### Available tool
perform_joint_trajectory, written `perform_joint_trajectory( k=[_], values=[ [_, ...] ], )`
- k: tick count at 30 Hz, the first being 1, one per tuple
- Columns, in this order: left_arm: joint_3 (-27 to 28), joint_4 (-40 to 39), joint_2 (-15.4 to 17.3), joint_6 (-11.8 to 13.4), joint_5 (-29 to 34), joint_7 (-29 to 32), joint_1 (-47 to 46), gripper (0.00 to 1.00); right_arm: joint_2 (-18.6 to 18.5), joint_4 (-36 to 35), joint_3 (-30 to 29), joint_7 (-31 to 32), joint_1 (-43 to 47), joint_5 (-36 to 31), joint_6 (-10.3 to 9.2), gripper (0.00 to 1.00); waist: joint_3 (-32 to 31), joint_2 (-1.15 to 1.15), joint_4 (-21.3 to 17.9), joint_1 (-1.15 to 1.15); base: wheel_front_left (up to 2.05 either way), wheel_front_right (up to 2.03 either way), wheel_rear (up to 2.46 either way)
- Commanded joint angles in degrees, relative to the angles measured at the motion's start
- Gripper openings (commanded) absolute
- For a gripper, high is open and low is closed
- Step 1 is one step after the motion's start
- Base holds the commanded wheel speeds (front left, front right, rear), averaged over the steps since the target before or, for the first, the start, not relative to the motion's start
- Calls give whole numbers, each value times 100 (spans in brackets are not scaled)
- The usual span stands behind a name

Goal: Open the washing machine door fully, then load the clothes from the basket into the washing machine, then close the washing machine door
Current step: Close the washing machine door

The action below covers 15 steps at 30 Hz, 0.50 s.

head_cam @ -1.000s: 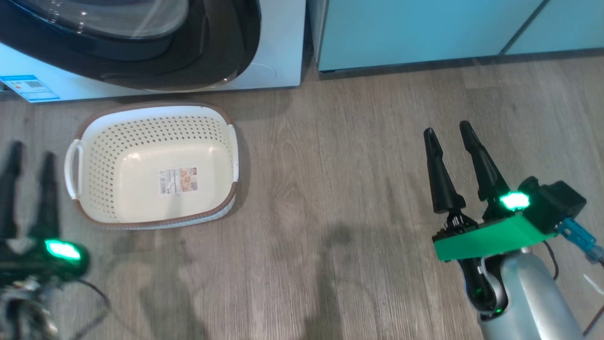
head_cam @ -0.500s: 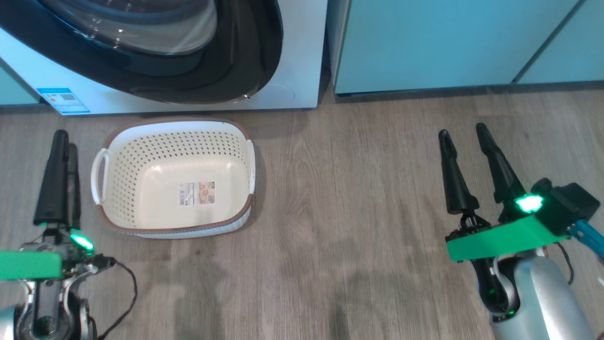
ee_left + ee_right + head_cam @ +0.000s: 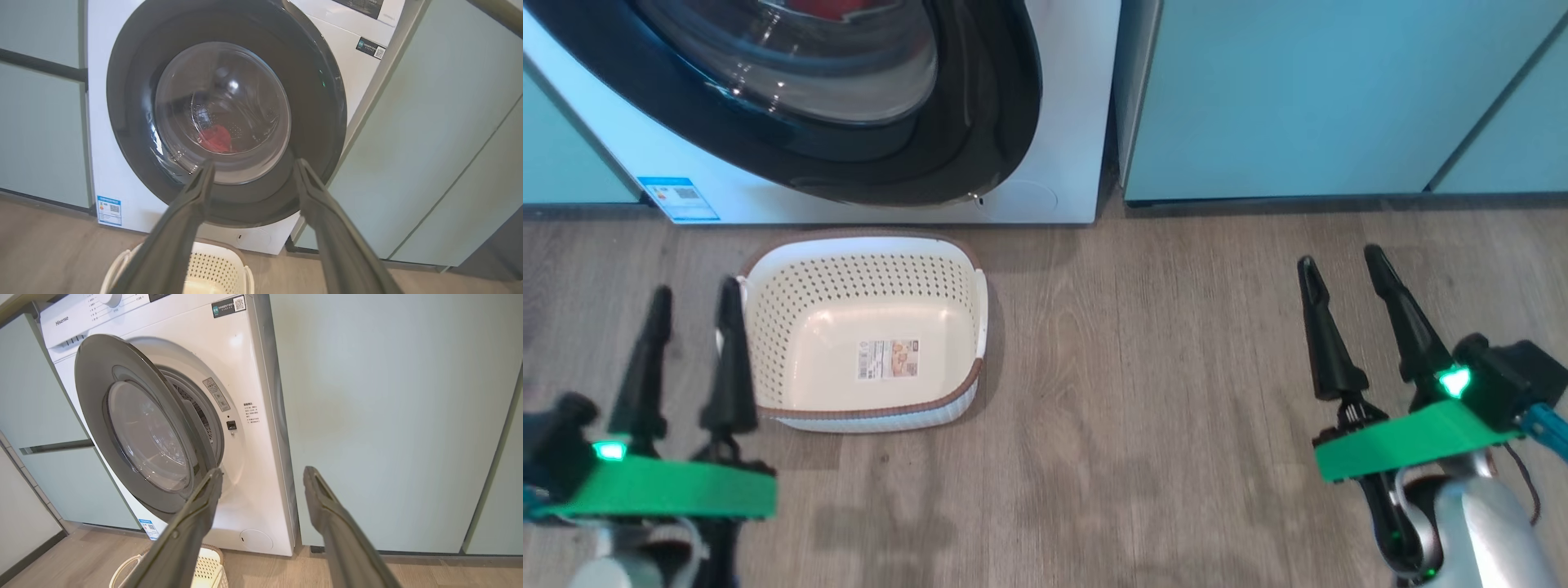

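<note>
Two dark long-fingered grippers hang low over the grey wood-plank floor point(image 3: 1143, 392), pointing toward the big white front-loading washing machine point(image 3: 245, 375). The left gripper point(image 3: 696, 292), jaws spread and holding nothing, sits just beside the left end of the cream-white perforated plastic basket point(image 3: 849, 278), which stands on the floor right before the washer. The right gripper point(image 3: 1339, 257), likewise spread and holding nothing, is well apart to the basket's right, before the pale teal cabinets point(image 3: 1298, 98). The round black-rimmed glass door point(image 3: 94, 396) stands ajar, hinged on its left. Red clothes point(image 3: 215, 139) lie in the drum behind its glass.
</note>
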Motion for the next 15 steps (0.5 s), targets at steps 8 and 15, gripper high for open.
perform_joint_trajectory(
  k=[8, 15],
  values=[
    [-288, 142, 193, 291, 1089, -311, 189, 100, 0, -246, -90, 253, 330, -136, 0, 100, -284, 0, 141, 0, 0, 0, 0],
    [-447, 371, 238, 358, 1339, -361, 327, 100, 0, -226, -207, 332, 613, -76, 0, 100, -519, 0, 156, 0, 0, 0, 0]
  ],
)
